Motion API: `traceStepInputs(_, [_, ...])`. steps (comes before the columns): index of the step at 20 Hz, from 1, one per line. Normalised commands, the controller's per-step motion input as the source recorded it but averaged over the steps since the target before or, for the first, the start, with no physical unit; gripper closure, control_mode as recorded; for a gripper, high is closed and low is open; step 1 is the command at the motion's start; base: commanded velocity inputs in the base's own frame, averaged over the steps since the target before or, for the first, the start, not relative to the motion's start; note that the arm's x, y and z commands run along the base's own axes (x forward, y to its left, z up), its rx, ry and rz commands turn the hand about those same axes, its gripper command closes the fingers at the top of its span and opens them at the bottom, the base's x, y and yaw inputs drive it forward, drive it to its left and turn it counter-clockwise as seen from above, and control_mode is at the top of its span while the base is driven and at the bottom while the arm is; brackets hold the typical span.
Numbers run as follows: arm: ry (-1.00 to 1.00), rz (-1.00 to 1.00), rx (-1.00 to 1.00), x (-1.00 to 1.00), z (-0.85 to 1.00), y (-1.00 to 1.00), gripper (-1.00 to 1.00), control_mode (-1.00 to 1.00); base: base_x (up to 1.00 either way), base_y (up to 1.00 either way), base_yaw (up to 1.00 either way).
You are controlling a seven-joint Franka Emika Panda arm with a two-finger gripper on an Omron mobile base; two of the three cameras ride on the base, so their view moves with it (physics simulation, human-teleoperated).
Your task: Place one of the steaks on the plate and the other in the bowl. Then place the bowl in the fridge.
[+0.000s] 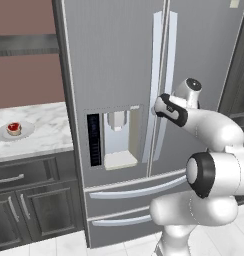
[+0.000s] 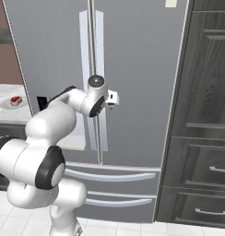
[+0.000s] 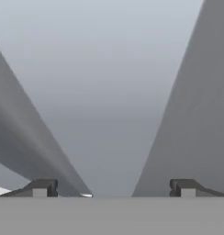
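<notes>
**Hand at the fridge handles, doors shut**

While the fridge (image 1: pixel 119 75) stands with both doors closed, the hand (image 3: pixel 113 188) is pressed up close to the seam between them, its two tips spread wide apart with a pale door handle showing between them. In the hand view one broad pale bar runs up the middle between the tips, with darker grey on each side; this looks like one of the two vertical door handles (image 1: pixel 161 75), though from so close I cannot say which of the two the tips would bracket. From the left base view the hand (image 1: pixel 159 106) sits just beside the handles, about midway up their length. The handles' long axis runs straight up and down, so a grip has to close across that axis, from side to side. I judge the coming move to be closing on one handle and pulling the door open; that choice of handle is what matters.

Away to the arm's left, on the marble tabletop (image 1: pixel 44 130), lies the plate (image 1: pixel 15 132) with one steak (image 1: pixel 13 128) on it, well apart from the hand. At the left edge of the right base view a sliver of something tan shows, possibly the bowl; too little is visible to be sure.

Count: one fridge, two upright handles, one plate, one steak in sight, one arm.
</notes>
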Motion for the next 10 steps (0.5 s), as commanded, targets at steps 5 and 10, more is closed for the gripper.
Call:
traceStepInputs(5, [-0.07, 0.01, -0.01, 0.45, -0.37, -0.02, -1.0, -1.0, 0.0, 0.0, 0.0])
traceStepInputs(10, [0.02, 0.0, -0.02, 0.41, -0.28, -0.2, -1.0, -1.0, 0.0, 0.0, 0.0])
